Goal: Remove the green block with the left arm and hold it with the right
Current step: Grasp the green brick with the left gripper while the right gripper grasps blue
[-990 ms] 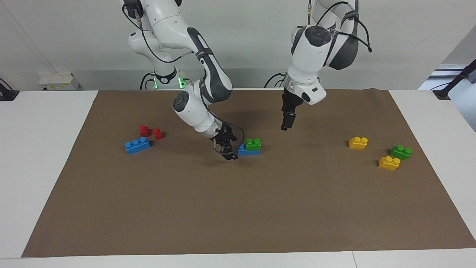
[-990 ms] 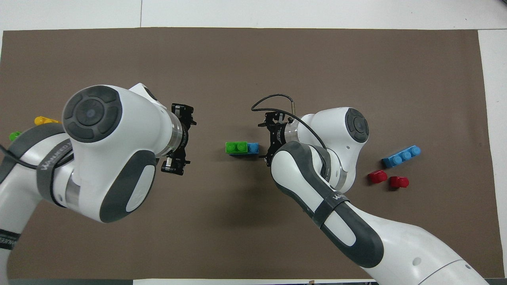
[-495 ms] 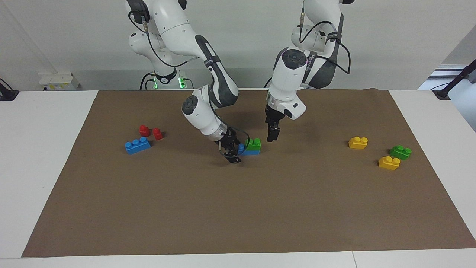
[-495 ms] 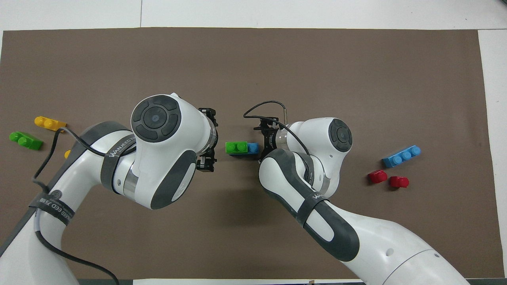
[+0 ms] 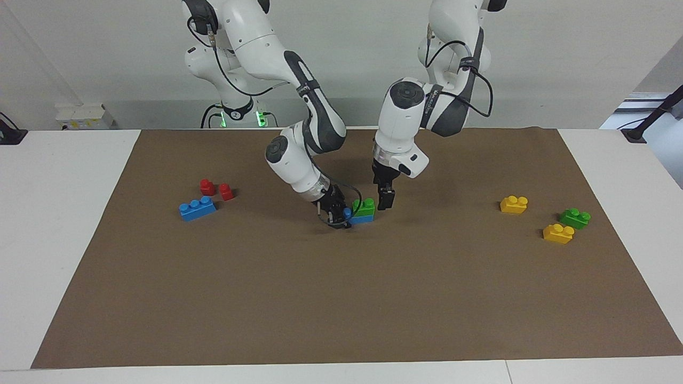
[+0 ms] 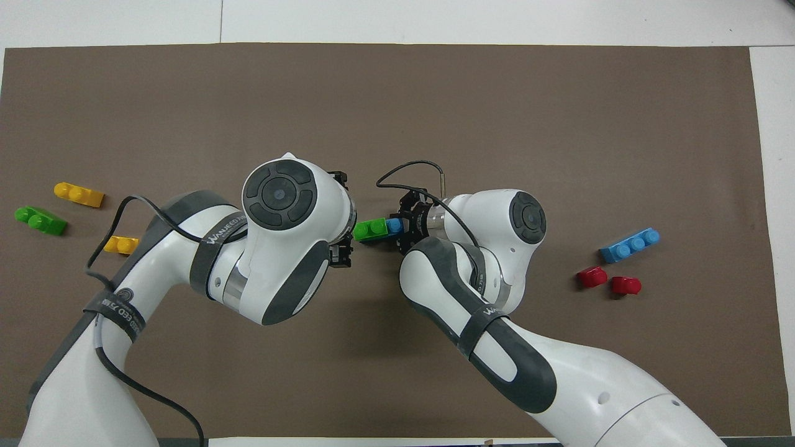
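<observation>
A green block (image 5: 364,209) sits stacked on a blue brick (image 5: 349,215) at the middle of the brown mat; the stack also shows in the overhead view (image 6: 371,230). My right gripper (image 5: 340,214) is low at the blue brick's free end and closing on it, with one blue stud (image 6: 394,225) showing at its tips. My left gripper (image 5: 385,202) hangs well above the mat, up and to the side of the green block at the stack's other end, apart from it. In the overhead view my left wrist hides most of that gripper. A second green block (image 5: 574,217) lies toward the left arm's end.
Two yellow bricks (image 5: 514,204) (image 5: 558,233) lie beside the second green block. A blue three-stud brick (image 5: 197,208) and two red pieces (image 5: 207,186) (image 5: 227,192) lie toward the right arm's end. The mat (image 5: 341,298) has bare room farther from the robots.
My left gripper came down and across toward the green block's side. My right gripper slid onto the blue brick's end, and the stack turned slightly.
</observation>
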